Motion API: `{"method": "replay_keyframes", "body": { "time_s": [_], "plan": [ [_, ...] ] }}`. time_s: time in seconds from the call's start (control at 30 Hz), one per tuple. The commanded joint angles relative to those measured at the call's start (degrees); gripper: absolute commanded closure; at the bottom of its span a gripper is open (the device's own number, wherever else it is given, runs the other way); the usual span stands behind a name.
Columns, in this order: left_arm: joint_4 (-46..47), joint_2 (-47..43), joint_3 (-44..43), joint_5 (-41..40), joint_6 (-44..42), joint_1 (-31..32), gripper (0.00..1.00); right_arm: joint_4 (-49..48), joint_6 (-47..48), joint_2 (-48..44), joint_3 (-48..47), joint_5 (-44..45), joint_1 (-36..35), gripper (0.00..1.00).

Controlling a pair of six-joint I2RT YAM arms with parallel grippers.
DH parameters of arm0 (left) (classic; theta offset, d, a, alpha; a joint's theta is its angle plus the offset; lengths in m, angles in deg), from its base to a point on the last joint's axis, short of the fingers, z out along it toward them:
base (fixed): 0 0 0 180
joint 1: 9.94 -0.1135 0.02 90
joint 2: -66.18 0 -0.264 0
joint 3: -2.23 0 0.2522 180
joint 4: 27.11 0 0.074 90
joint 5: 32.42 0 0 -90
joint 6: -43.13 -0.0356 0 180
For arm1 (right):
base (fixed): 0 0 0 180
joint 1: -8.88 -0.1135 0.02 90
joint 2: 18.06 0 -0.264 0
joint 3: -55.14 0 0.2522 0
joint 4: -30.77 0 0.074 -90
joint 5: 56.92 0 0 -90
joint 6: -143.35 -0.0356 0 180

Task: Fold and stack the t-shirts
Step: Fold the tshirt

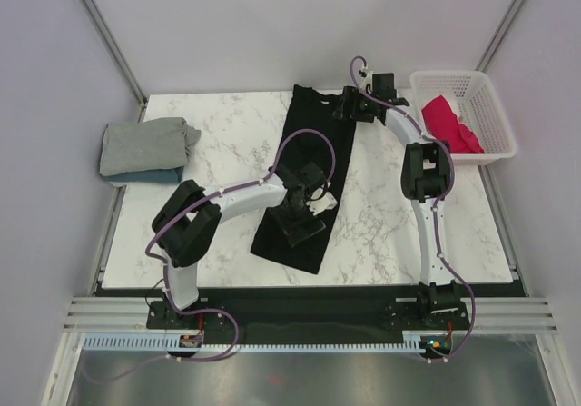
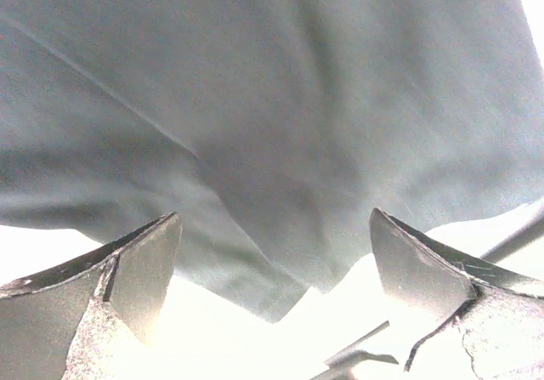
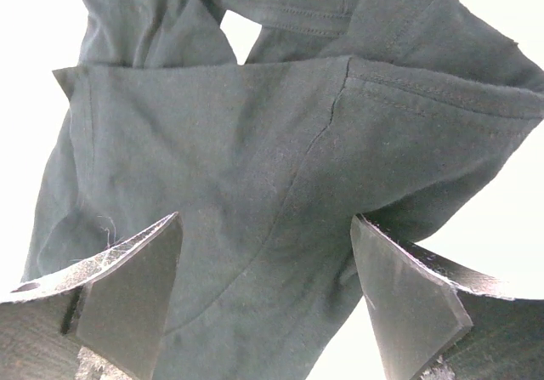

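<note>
A large black t-shirt (image 1: 313, 111) lies as a long narrow strip down the middle of the marble table. My left gripper (image 1: 307, 208) hovers low over its near part. In the left wrist view the gripper (image 2: 274, 218) is open, with a corner of the shirt's edge (image 2: 272, 99) between the fingers and nothing gripped. My right gripper (image 1: 345, 106) is at the shirt's far right corner. In the right wrist view it (image 3: 266, 218) is open over the seamed sleeve cloth (image 3: 255, 142). A folded grey t-shirt (image 1: 145, 144) lies on a blue one (image 1: 150, 177) at the left.
A white lattice basket (image 1: 495, 106) stands at the far right edge with a crimson-pink t-shirt (image 1: 447, 120) in it. The right arm's elbow (image 1: 425, 170) rises next to the basket. Bare marble (image 1: 390, 224) shows right of the black shirt.
</note>
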Motion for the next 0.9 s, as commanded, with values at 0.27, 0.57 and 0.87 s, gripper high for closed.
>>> {"method": "replay_keyframes", "body": {
  "time_s": [0.27,0.57,0.87],
  "plan": [
    [-5.6,-8.4,-9.2,-3.5,1.2,3.1,0.00,-2.1,0.7,-2.7,0.4,2.3,-0.9,0.10],
    [-4.9,-5.5,-7.1,9.2,3.6,5.0,0.00,-1.3,1.6,-7.2,4.1,2.7,-0.1,0.10],
    [-4.9,-1.9,-1.4,9.2,3.6,5.1,0.00,-2.0,2.3,-5.7,3.4,3.6,-0.8,0.10]
  ]
}}
